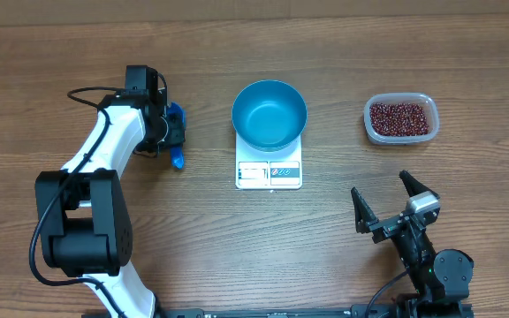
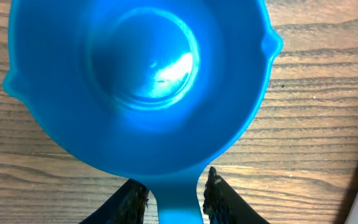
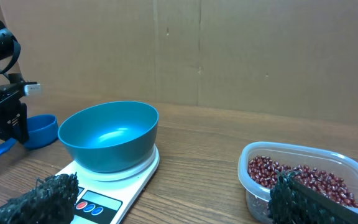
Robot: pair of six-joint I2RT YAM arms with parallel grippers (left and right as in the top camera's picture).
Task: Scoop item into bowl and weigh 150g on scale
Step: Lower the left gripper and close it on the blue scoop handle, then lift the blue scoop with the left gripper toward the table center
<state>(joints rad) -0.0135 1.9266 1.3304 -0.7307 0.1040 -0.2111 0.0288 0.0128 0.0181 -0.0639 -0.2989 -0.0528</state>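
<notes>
Table [image 1: 78, 53]: brown wood, smooth and matt, with dark grain lines and small dots. Bowl [image 1: 269, 113]: blue, like plastic, smooth, softly shiny inside. Scoop [image 2: 142, 81]: brighter blue plastic, smooth, with a white shine spot at the bottom. Scale [image 1: 269, 172]: white plastic, smooth and a little glossy. Tub [image 1: 401, 140]: clear plastic, see-through, shiny at the rim. Beans [image 1: 399, 117]: dark red-brown, smooth skins with tiny glints. Pads [image 3: 45, 196] of the right pincer [image 1: 385, 201]: black, rough and bumpy, dull. Arm [image 1: 117, 132] on the left: white glossy shell, black matt joints. Wall [image 3: 229, 50] behind: brown cardboard, flat and matt.
</notes>
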